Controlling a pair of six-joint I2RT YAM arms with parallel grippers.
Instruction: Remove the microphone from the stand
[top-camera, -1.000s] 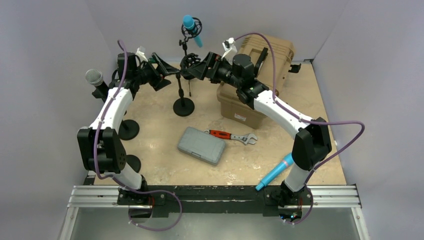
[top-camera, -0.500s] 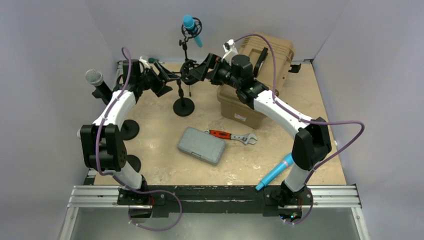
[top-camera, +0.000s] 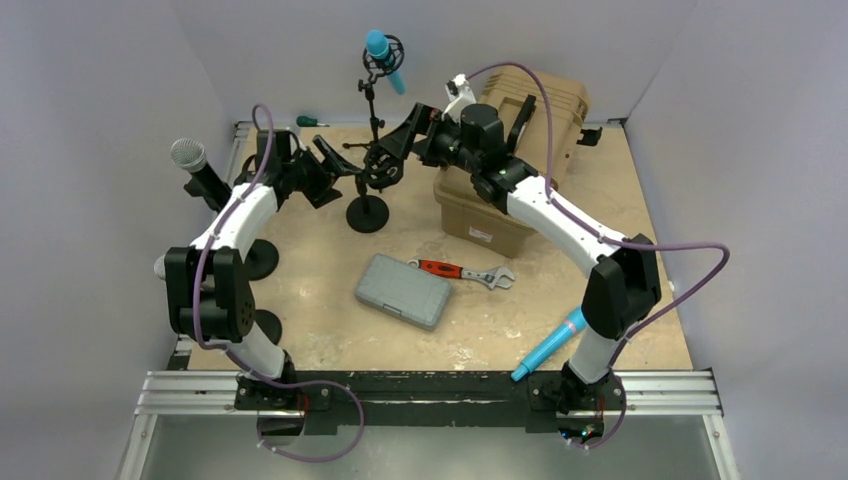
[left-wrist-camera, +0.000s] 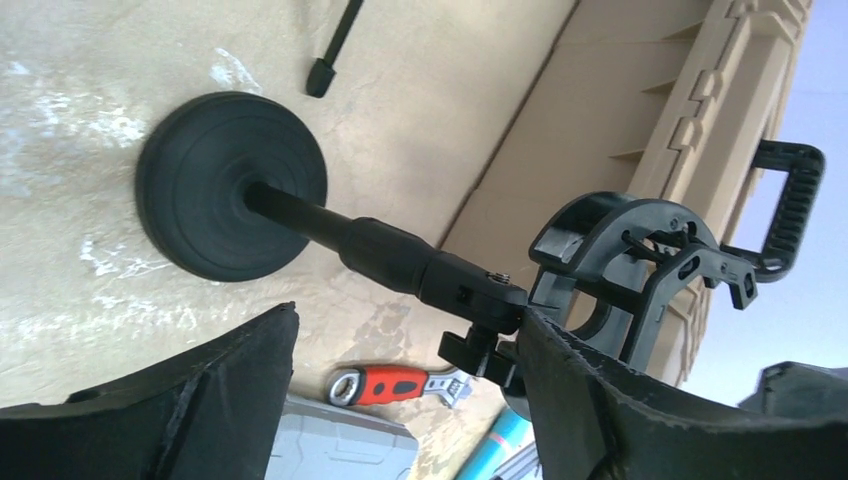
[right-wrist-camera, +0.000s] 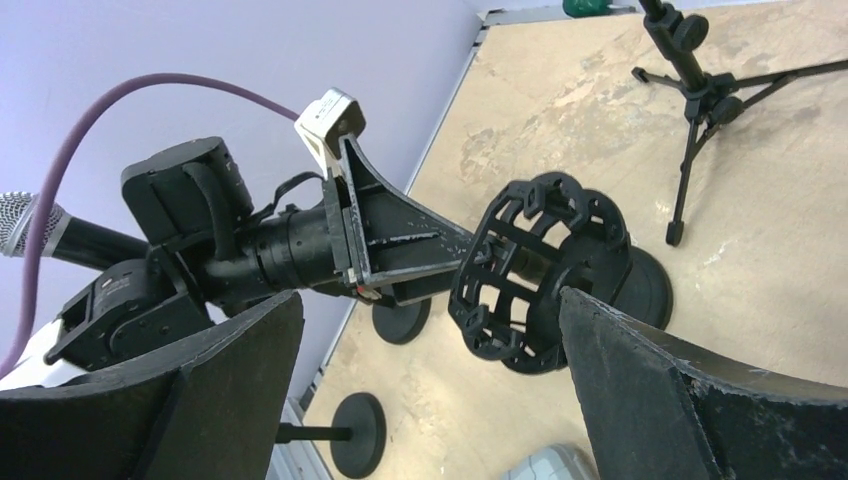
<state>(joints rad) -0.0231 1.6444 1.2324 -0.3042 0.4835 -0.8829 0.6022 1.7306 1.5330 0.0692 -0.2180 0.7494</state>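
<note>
A blue microphone (top-camera: 548, 346) is seen lying on the table (top-camera: 320, 250), just beside the right arm's base. Farther in, a grey case (top-camera: 403, 290) and a wrench (top-camera: 465, 272) are laid side by side. Beyond them, the short stand (left-wrist-camera: 230, 185) is approached from both sides. The left gripper (left-wrist-camera: 408, 320) and the right gripper (right-wrist-camera: 430, 298) are each held spread, with the stand's shock mount (right-wrist-camera: 520, 262) between them. At the back, a second blue microphone (top-camera: 379, 50) is held in a tall stand's mount.

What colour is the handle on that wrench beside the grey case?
The wrench handle is red; the top external view shows it best.
</note>
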